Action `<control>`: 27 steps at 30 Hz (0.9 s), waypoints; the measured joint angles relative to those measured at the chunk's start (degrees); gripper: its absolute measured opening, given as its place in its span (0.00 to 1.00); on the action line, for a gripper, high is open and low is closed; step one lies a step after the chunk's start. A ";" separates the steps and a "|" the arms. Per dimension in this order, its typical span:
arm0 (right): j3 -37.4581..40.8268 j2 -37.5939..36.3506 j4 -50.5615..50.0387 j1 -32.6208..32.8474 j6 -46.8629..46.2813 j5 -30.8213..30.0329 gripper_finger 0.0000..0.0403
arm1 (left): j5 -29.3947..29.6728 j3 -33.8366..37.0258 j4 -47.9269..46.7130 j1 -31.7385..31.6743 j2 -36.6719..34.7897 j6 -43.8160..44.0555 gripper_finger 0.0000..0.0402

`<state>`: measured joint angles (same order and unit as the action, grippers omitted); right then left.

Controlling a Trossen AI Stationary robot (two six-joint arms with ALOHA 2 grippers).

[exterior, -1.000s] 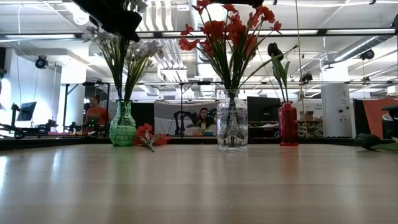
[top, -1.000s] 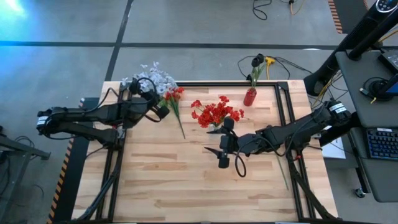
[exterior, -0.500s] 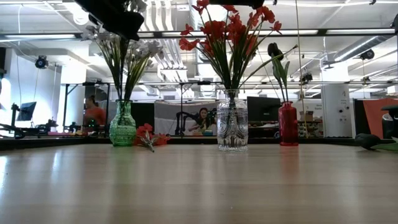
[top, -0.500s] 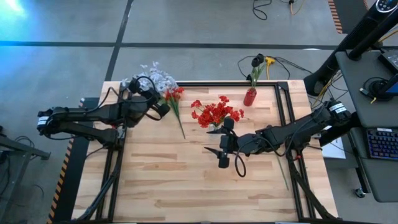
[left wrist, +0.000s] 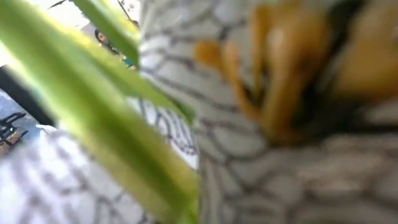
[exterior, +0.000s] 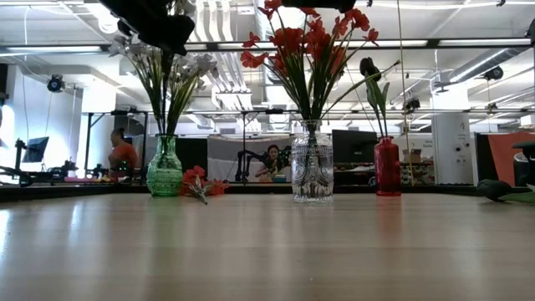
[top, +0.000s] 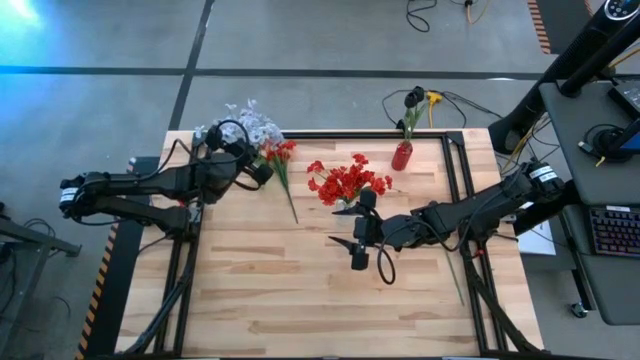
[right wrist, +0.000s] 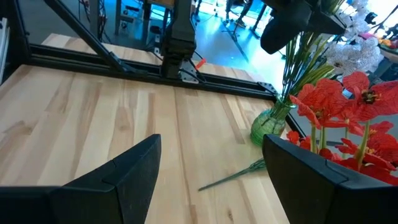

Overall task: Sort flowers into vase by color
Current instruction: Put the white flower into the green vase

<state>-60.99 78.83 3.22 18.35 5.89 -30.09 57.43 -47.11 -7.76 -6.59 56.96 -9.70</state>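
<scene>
Stems of the pale flowers point(top: 250, 122) are standing upright under the pressed-together left gripper point(top: 258, 168); the right gripper point(top: 347, 226) is hovering spread.

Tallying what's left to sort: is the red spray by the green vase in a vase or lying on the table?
Lying on the table: the red spray rests flat beside the green vase, its stem across the wood.

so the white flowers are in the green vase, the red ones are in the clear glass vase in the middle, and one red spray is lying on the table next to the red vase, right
Not quite. The loose red spray lies on the table beside the green vase, not the red vase; the low view shows this. The rest holds: the white flowers stand in the green vase and the red flowers in the clear glass vase in the middle.
</scene>
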 joint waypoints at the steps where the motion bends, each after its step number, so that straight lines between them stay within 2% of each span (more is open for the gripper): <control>1: 0.00 0.00 0.00 0.00 -0.03 0.00 0.68 | 0.01 0.00 -0.07 -0.23 0.14 0.45 0.00; 21: 0.01 0.01 0.00 -0.02 -0.33 -0.01 0.68 | 0.02 1.18 0.03 -0.73 0.66 4.48 0.00; 27: 0.01 0.01 0.00 0.00 -0.34 0.00 0.68 | 0.02 1.18 0.03 -0.75 0.64 4.64 0.08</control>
<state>-60.98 78.83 3.22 18.34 5.55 -30.09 57.45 -45.93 -7.73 -7.33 57.60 -5.06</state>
